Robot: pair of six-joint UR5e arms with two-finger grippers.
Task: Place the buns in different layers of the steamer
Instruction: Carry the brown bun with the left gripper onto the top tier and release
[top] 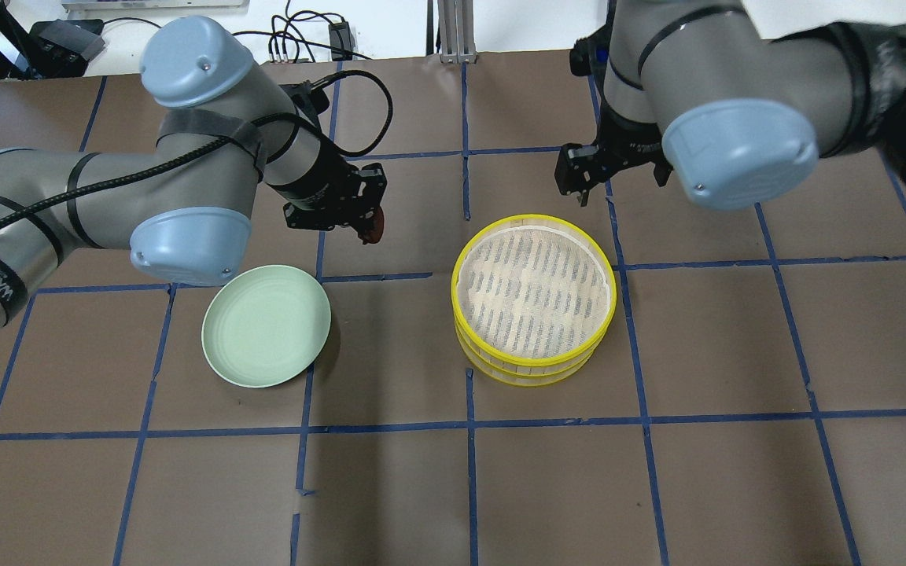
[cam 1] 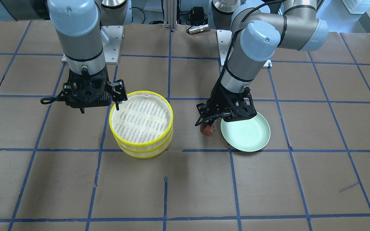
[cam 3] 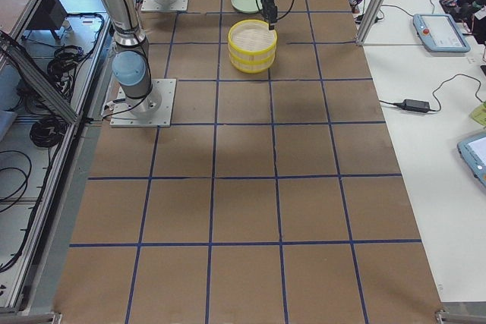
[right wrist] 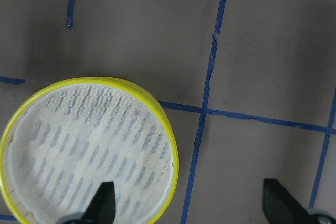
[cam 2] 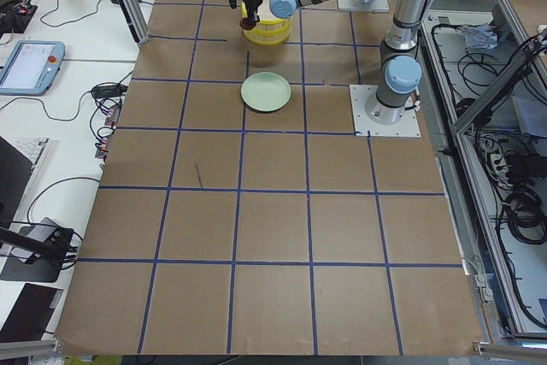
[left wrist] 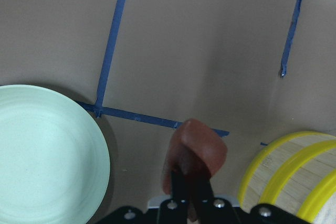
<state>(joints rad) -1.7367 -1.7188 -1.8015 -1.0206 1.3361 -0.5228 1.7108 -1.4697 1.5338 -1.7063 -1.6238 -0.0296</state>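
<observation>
Two steamer layers (cam 1: 141, 150) with yellow rims stand stacked, also in the overhead view (top: 461, 259). The top layer's white liner (top: 533, 287) is bare. My left gripper (cam 1: 208, 127) is shut on the reddish-brown bun (cam 1: 207, 130) and holds it above the table between the pale green plate (cam 1: 249, 136) and the stack. The bun shows in the left wrist view (left wrist: 202, 145). My right gripper (right wrist: 191, 205) is open and empty on the robot's right of the stack. The white bun is not in view; the lower layer's inside is hidden.
The green plate (top: 264, 326) is empty and lies on the robot's left of the stack. Brown table covering with blue tape lines (top: 469, 424) spreads all round. Both arm bases (cam 1: 114, 41) stand on the far side of the front-facing view.
</observation>
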